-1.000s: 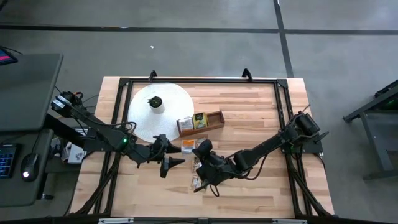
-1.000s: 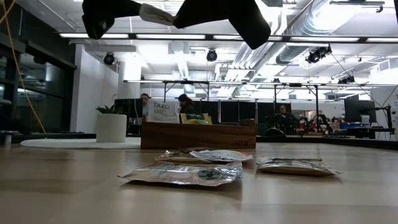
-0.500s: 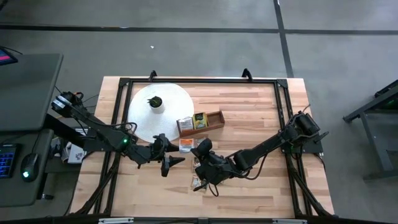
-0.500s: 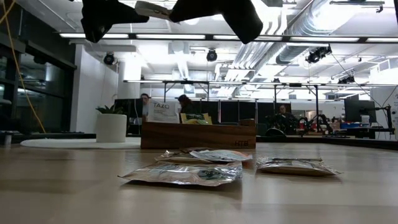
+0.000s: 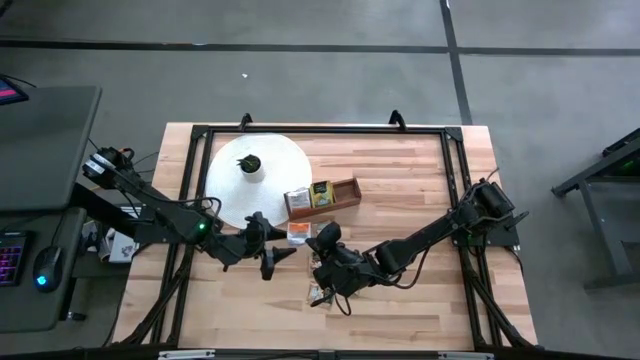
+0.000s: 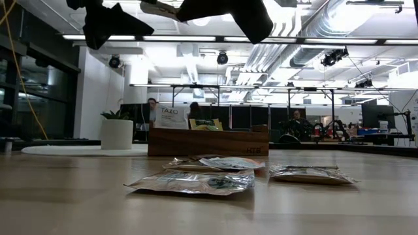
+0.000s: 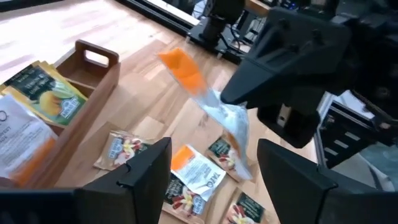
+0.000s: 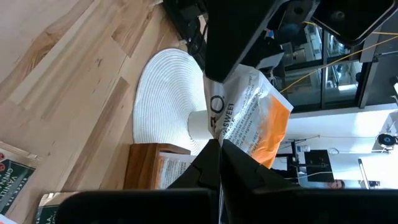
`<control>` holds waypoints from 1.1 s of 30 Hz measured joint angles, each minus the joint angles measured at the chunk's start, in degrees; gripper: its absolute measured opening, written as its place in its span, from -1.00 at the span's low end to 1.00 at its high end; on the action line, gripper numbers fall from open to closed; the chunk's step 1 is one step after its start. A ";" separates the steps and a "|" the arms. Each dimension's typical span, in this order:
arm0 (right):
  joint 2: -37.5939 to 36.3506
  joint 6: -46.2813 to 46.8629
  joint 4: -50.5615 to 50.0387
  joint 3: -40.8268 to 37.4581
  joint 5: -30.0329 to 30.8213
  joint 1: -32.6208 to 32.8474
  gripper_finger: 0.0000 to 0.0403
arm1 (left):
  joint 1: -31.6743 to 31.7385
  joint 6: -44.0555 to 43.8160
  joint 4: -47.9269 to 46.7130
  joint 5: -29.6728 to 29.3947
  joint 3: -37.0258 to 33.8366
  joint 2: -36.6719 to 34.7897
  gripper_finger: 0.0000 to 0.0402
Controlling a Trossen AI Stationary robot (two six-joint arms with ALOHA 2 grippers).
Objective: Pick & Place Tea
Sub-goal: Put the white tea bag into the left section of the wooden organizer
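My right gripper [image 5: 313, 237] is shut on an orange-and-white tea sachet [image 5: 298, 232], raised above the table near its middle. The sachet also shows in the left wrist view [image 7: 205, 99] and at the top of the low view [image 6: 160, 8]. My left gripper [image 5: 277, 260] is open just left of it, its fingers [image 7: 146, 174] apart with the sachet ahead of them, not touching. Several loose sachets [image 5: 318, 291] lie flat on the table [image 6: 192, 183]. The brown wooden box [image 5: 322, 194] holds upright sachets [image 7: 37, 93]. My right gripper pinches the sachet between its two fingers at the white end [image 8: 229, 138], coming about level from the table's right. The sachet is lifted clear of the table, and its orange end [image 8: 273, 121] sticks out free toward the back of the table.
The white round disc [image 5: 278, 165] with a small potted plant [image 5: 249, 164] lies at the table's far left. A black frame [image 5: 452, 170] runs round the tabletop. People and desks show in the room behind [image 6: 151, 108]. Bare wood [image 5: 410, 180] stretches right of the box.
The right gripper has held the sachet nearly still. The left gripper has shifted slightly toward the sachet and stayed open.
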 joint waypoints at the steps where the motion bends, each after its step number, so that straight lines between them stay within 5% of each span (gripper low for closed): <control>1: 0.00 0.00 0.01 0.00 -0.01 0.00 -1.00 | 0.01 0.00 -0.19 -0.01 0.00 0.00 0.14; 6: 0.00 0.02 0.02 0.00 -0.02 0.00 -1.00 | 0.00 0.00 -0.46 1.09 0.00 0.01 -0.12; 15: 0.00 0.02 0.02 0.00 -0.03 -0.02 -1.00 | 0.00 1.37 -2.04 0.03 0.00 0.02 -0.94; 26: -0.21 0.58 2.34 0.00 1.41 0.75 -1.00 | -0.02 4.57 -1.63 -1.32 0.04 0.02 -1.00; 33: -3.74 8.99 2.06 -0.07 1.90 0.85 -0.96 | 0.00 4.91 -1.19 -2.07 0.26 0.00 -1.00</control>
